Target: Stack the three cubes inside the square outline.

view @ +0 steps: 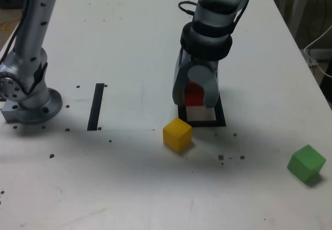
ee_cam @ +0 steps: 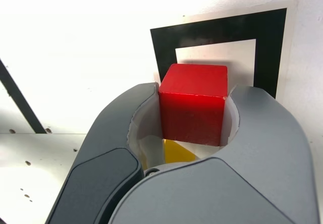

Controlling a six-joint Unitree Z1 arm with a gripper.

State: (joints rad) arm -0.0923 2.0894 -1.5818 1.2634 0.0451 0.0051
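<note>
White table [view: 129, 28]: yellow cube [view: 177, 134], green cube [view: 306, 162]

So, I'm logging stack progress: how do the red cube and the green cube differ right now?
The small matte red cube is clamped in the gripper over the black square outline; the small matte green cube sits free on the table, far off at the exterior view's right. Red is held, green untouched. Both look alike in size and shape.

Just a plain white table [view: 129, 28] with a straight black strip [view: 96, 106] stuck on it around 9 o'clock from center, tiny dark specks [view: 231, 157] scattered toward 5 o'clock, and a white cable [view: 319, 43] off the 3 o'clock edge.
</note>
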